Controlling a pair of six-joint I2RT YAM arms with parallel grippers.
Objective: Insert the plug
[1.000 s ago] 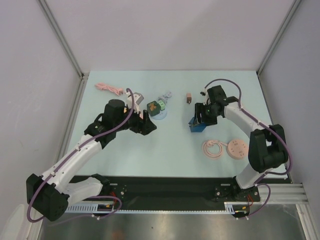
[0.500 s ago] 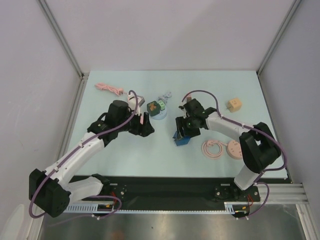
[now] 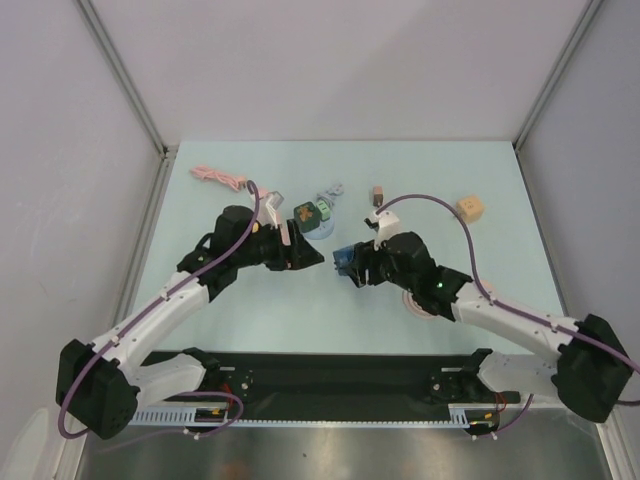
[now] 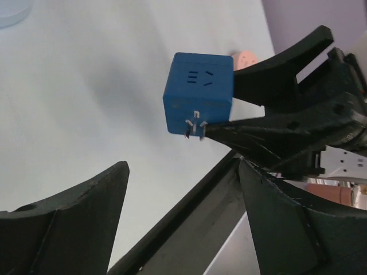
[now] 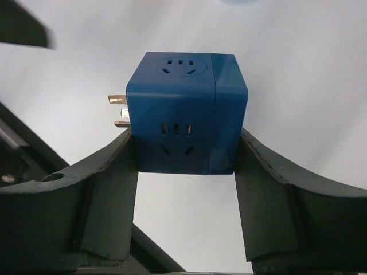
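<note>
The jaws of the right arm (image 3: 500, 315) are clamped on two opposite faces of the blue cube plug (image 5: 186, 114), which hangs near the middle of the desk (image 3: 300, 310), seemingly lifted off it, with its metal prongs (image 5: 117, 107) jutting from one side. The jaws of the left arm (image 3: 170, 300) are wide apart and empty just beside it. If the left arm moves in to take the cube, its jaws could strike the prongs or shove the smooth cube askew, and a right release before the left bites would likely drop it
</note>
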